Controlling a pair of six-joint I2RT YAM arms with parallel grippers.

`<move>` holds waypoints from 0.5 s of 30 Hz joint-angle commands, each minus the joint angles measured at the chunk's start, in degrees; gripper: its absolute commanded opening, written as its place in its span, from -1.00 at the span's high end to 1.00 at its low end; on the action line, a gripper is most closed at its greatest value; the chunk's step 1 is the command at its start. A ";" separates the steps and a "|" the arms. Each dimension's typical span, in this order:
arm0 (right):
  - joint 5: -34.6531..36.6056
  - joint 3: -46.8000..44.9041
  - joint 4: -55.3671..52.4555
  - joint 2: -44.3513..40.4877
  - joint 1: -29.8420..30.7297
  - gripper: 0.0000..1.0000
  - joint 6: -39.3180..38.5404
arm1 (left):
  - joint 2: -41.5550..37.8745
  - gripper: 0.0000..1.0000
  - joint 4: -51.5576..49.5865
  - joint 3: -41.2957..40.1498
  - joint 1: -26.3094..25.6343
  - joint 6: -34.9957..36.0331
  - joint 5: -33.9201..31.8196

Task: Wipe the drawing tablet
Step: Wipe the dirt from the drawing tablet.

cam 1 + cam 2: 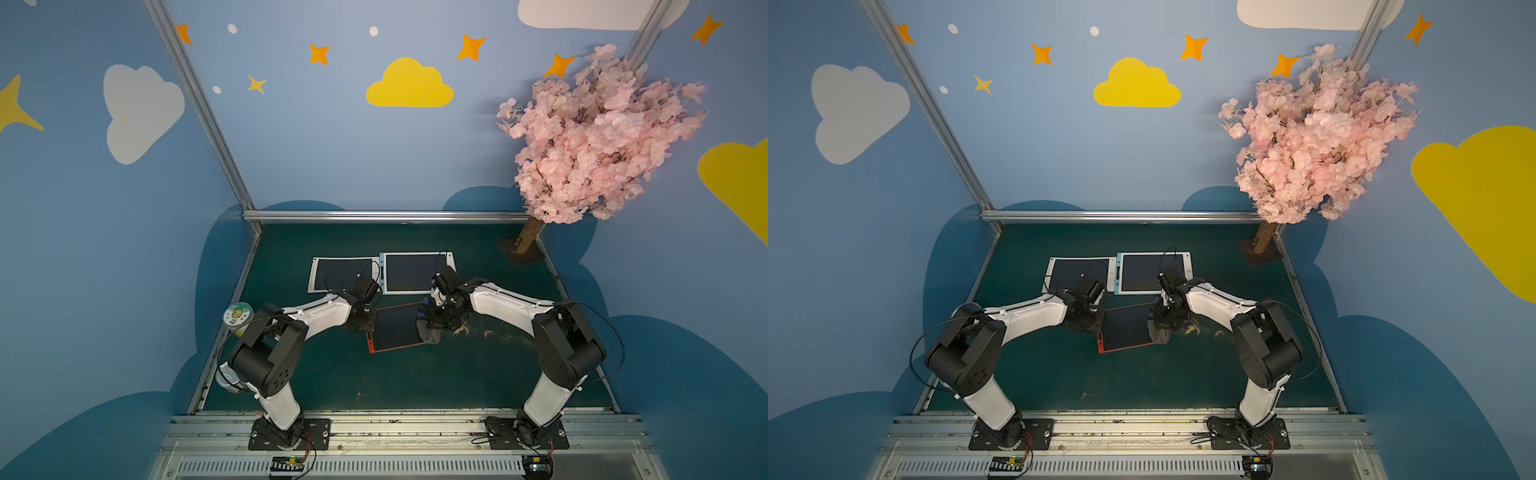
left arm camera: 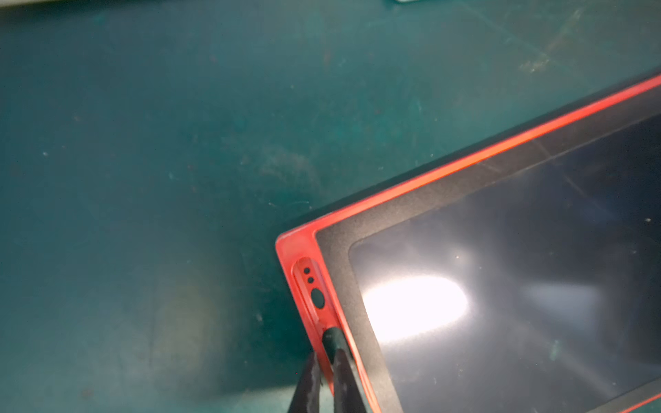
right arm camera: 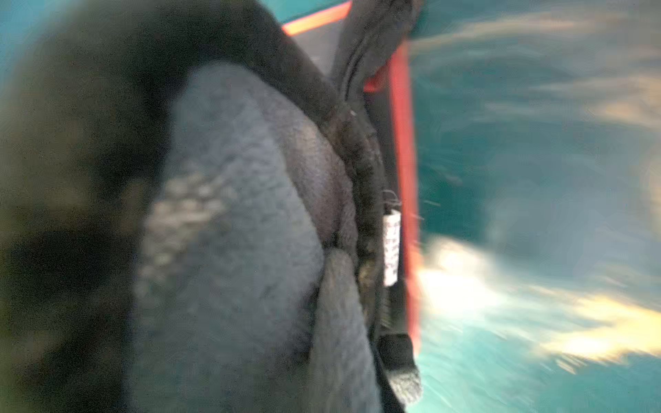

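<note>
The drawing tablet [image 1: 395,328] has a red frame and a dark screen, and it lies slightly turned in the middle of the green mat in both top views. My left gripper [image 2: 323,354] is shut on the tablet's red left rim [image 2: 304,286], beside the dark stylus [image 2: 332,336] in its slot. My right gripper [image 1: 430,322] is at the tablet's right edge, shut on a bunched grey cloth [image 3: 243,232]. The cloth [image 1: 1158,334] rests on that edge and hides the right fingers in the wrist view.
Two more tablets lie side by side behind, one white-framed [image 1: 343,274] and one blue-framed [image 1: 415,272]. A pink blossom tree [image 1: 594,133] stands at the back right on a base [image 1: 523,251]. A lidded cup [image 1: 238,314] sits at the left mat edge. Pale glints and smudges show on the mat to the right.
</note>
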 commanded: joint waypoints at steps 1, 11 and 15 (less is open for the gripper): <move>7.18 -1.32 -6.75 -2.10 0.09 1.00 -2.38 | -0.60 0.79 -2.73 -0.99 -0.30 0.29 0.78; 28.57 3.36 -17.92 -11.41 2.06 1.00 -3.12 | -1.52 0.79 -2.88 -1.36 -0.32 0.37 0.65; 29.03 3.94 -18.86 -16.90 2.26 1.00 -3.45 | -1.75 0.79 -2.86 -1.45 -0.33 0.24 0.64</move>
